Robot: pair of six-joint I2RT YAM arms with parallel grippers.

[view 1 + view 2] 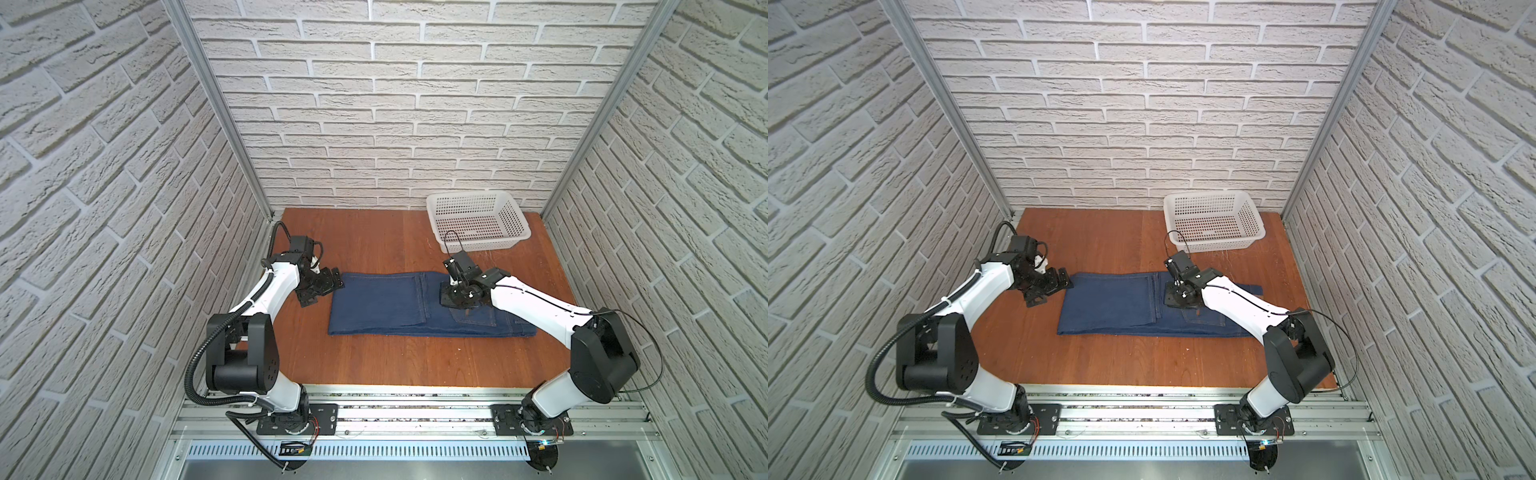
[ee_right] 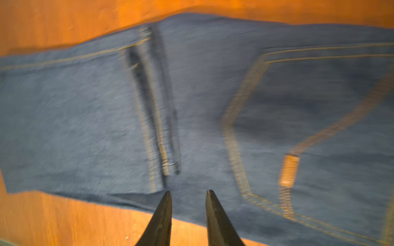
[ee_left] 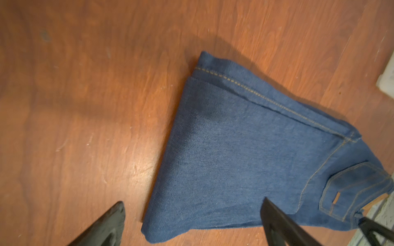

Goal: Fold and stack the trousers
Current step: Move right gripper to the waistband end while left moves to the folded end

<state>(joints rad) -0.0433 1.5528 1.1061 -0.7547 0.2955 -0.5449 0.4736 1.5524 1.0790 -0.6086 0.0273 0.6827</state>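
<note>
Folded trousers (image 1: 399, 305) lay lengthwise left-to-right, waistband (image 1: 524, 327) rightward; left gripper (image 3: 193, 200) gaped wide, right gripper (image 2: 189, 191) narrow, holding nothing.

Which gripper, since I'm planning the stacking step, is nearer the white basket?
Right. The right gripper is over the trousers, just in front of the basket; the left gripper is off their opposite end.

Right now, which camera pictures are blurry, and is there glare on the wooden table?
Right wrist view: motion blur smears the dark blue denim jeans and their tan stitching; the brown wooden table glows orange. Left wrist view: jeans sharp, pale glare patch on the table beside them. Both top views: crisp, evenly lit.
</note>
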